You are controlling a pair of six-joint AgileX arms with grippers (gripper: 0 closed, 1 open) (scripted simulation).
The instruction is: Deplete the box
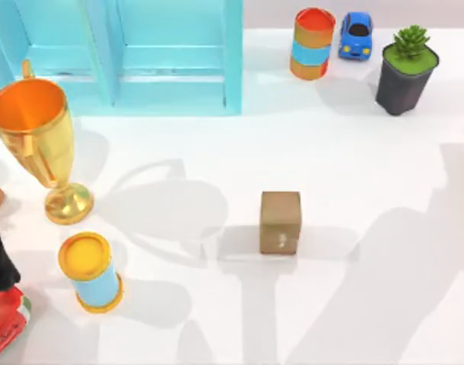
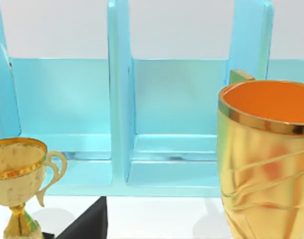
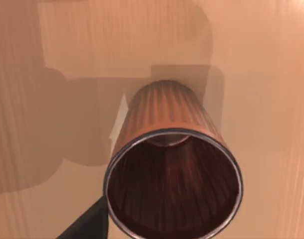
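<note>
Box (image 1: 281,221), brown and cube-shaped, is seen standing upright near the middle of the white table (image 1: 369,167), a little toward the near edge. It is touched by nothing and is well apart from all other things. Its top face looks flat, and what is inside cannot be told.

At the far left a blue shelf (image 1: 171,57) with upright dividers is placed. In front of its left part stands a gold trophy (image 1: 34,129) with an orange inside. Nearer, on the left side, a blue can (image 1: 91,274) with a yellow lid is set upright. At the left edge a black and red thing (image 1: 0,304) is partly cut off and cannot be identified. At the far right an orange can (image 1: 313,43) with a blue band, a blue toy car (image 1: 356,34) just beside it, and a plant (image 1: 405,72) in a dark pot are grouped.

In the left wrist view only a dark part of the left gripper (image 2: 87,224) is seen, low before the shelf and between the trophy and a small trophy (image 2: 17,174). Whether this claw is spread or pressed together cannot be told.

In the right wrist view a dark part of the right gripper (image 3: 87,224) is seen just beside a ribbed cup (image 3: 172,184), whose open mouth is turned to the camera. The state of this claw cannot be told either.
</note>
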